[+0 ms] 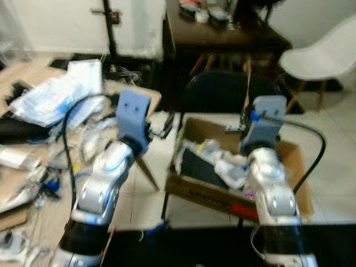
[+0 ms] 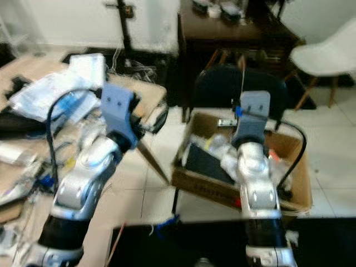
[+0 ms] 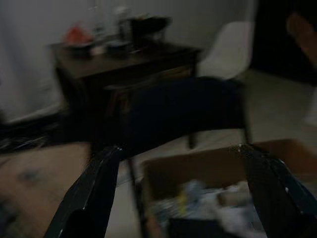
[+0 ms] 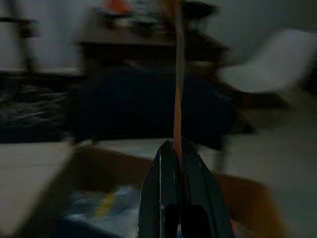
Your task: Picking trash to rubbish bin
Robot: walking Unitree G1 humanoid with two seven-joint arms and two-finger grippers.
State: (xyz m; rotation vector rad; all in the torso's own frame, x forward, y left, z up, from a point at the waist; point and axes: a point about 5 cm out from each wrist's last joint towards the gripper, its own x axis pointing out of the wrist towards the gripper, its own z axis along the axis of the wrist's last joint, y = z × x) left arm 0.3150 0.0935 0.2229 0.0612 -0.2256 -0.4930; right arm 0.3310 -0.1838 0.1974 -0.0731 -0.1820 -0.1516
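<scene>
Our right gripper [image 4: 177, 148] pinched shut on thin stick [image 4: 177, 74], long axis upright, directly above cardboard box [image 1: 222, 197] of trash. Left gripper [image 3: 178, 153] spread wide, empty, just beside box, bench [image 1: 33, 75] clutter behind.

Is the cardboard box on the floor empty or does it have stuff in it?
Partly filled: the cardboard box stands open-topped, with white wrappers and a dark flat item inside.
</scene>
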